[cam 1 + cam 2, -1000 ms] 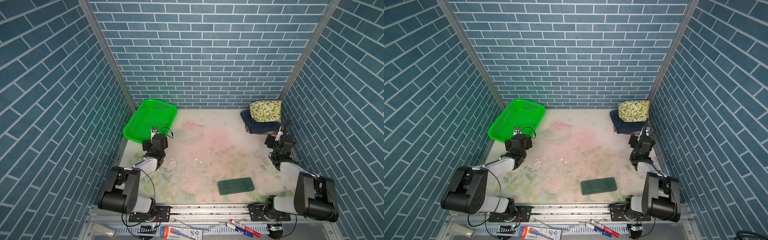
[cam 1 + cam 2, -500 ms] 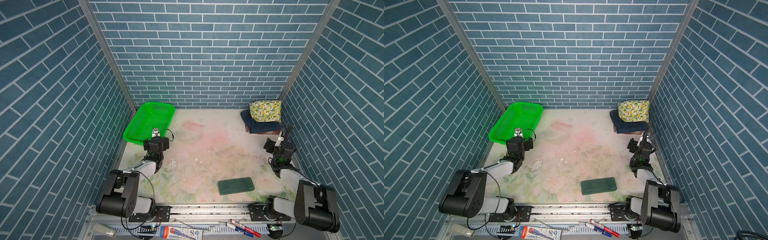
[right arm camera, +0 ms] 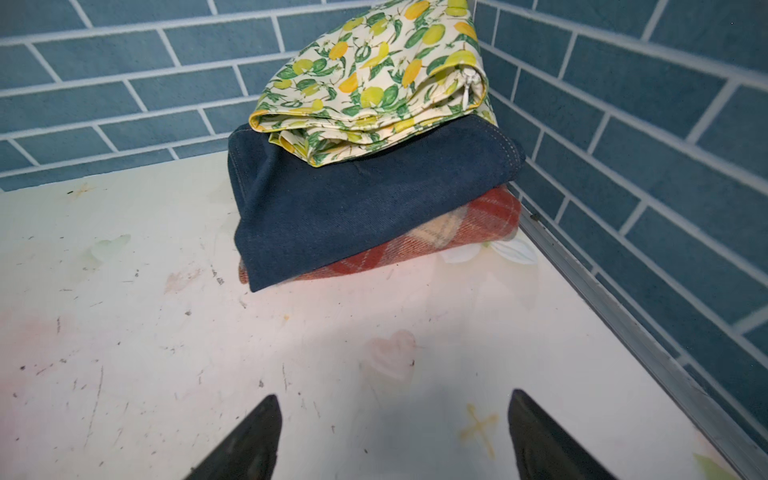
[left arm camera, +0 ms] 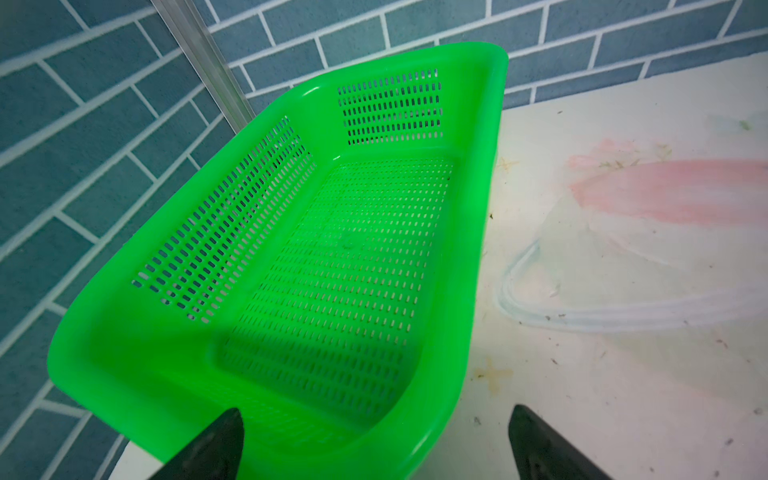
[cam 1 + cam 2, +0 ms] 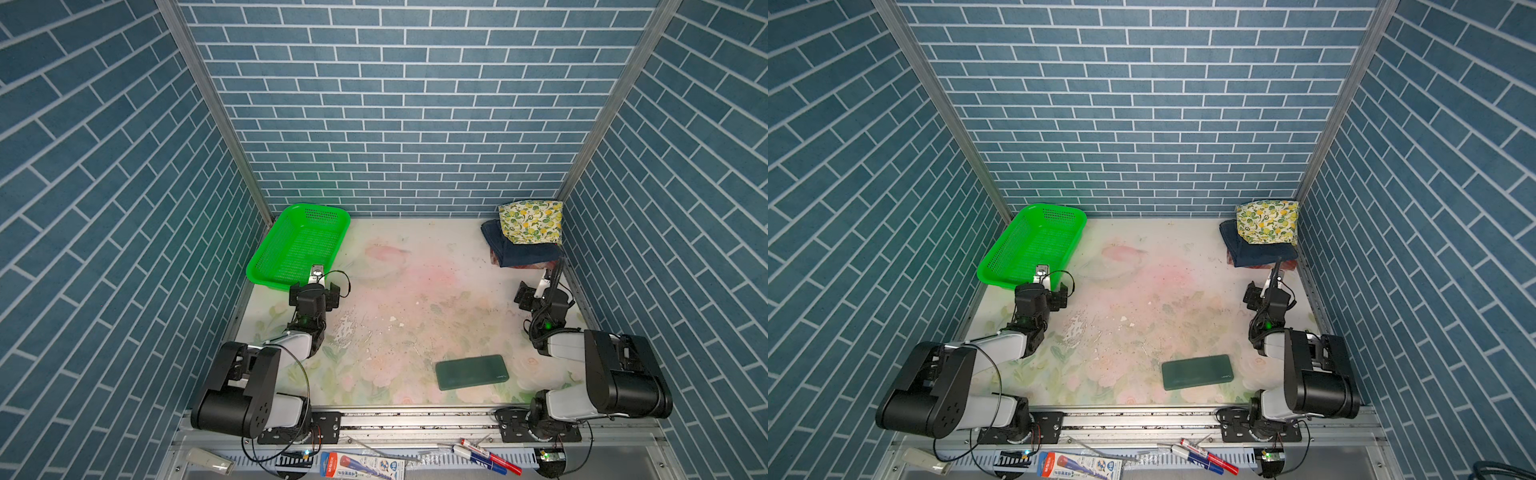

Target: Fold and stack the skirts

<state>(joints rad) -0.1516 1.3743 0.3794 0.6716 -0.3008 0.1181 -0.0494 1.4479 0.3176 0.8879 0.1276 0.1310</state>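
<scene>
Basket (image 4: 478,249): mesh floor showing throughout | skirts (image 3: 353,199) stacked apart from it | left tool (image 4: 374,411) wide | right tool (image 3: 393,395) wide

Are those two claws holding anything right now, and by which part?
Nothing is held. The left gripper stands open and empty by the green basket; the right gripper stands open and empty, short of the stacked skirts.

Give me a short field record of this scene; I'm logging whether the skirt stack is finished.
stack order, top to bottom: lemon-print skirt, denim skirt, plaid skirt
stack place: far right corner of the table
green basket: empty, far left
dark green slab: flat, near front
left gripper: open, empty, facing the basket
right gripper: open, empty, facing the stack
</scene>
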